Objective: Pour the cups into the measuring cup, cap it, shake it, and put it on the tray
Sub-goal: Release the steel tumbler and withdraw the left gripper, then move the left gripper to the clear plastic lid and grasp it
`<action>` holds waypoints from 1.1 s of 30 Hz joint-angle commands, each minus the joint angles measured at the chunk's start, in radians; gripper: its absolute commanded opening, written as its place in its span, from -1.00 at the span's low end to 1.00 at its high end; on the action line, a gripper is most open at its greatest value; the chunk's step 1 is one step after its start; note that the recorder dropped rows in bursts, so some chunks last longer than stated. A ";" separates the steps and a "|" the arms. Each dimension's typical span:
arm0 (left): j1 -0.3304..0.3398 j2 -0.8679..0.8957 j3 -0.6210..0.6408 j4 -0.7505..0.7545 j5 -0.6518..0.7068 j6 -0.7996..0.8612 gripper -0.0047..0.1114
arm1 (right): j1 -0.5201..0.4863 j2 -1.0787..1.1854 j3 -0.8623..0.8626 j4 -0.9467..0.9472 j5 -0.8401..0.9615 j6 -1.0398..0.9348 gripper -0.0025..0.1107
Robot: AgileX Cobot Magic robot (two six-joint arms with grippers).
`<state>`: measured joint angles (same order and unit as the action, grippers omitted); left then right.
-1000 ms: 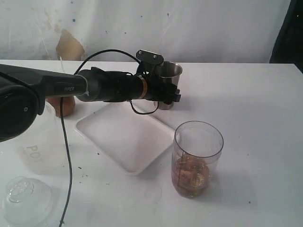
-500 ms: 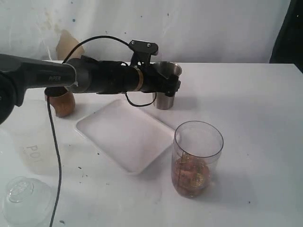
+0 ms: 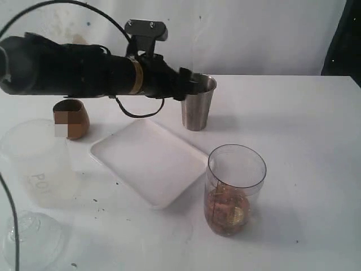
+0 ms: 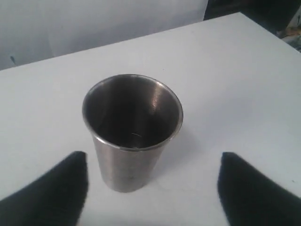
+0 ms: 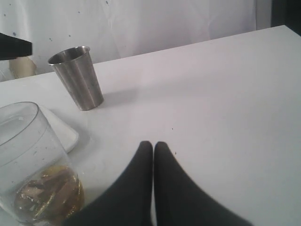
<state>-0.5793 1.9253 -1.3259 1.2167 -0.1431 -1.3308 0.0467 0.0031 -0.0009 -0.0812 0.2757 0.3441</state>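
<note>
Left jaws parted either side of steel tumbler (image 4: 132, 136), arm (image 3: 84, 73) higher than before

Lab-like test setup; white table (image 3: 293, 113); stained white backdrop (image 3: 254, 34)

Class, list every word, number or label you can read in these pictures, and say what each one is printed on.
"P0", then a faint character, perhaps "1": on the side of the frosted container.
Black marks down the measuring cup: too small and blurred to read.
Tumbler, wooden cup, tray: no text shows on them.
</note>
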 commanded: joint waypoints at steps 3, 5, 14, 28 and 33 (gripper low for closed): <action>-0.001 -0.285 0.175 0.006 0.086 -0.004 -0.91 | 0.004 -0.003 0.001 0.001 -0.012 -0.007 -0.96; -0.003 -0.374 0.214 -0.002 0.143 -0.016 -0.92 | 0.004 -0.003 0.001 0.001 -0.012 -0.007 -0.96; 0.017 -0.536 0.179 -0.600 0.830 0.802 -0.92 | 0.004 -0.003 0.001 0.001 -0.012 -0.007 -0.96; 0.118 -0.664 0.227 -1.206 1.364 1.349 -0.69 | 0.004 -0.003 0.001 0.001 -0.012 -0.007 -0.96; 0.118 -0.681 0.416 -1.206 1.364 1.331 0.24 | 0.004 -0.003 0.001 0.001 -0.014 -0.007 -0.96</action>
<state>-0.4602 1.2515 -0.9695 0.0109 1.2173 0.0088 0.0467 0.0031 -0.0009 -0.0812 0.2757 0.3441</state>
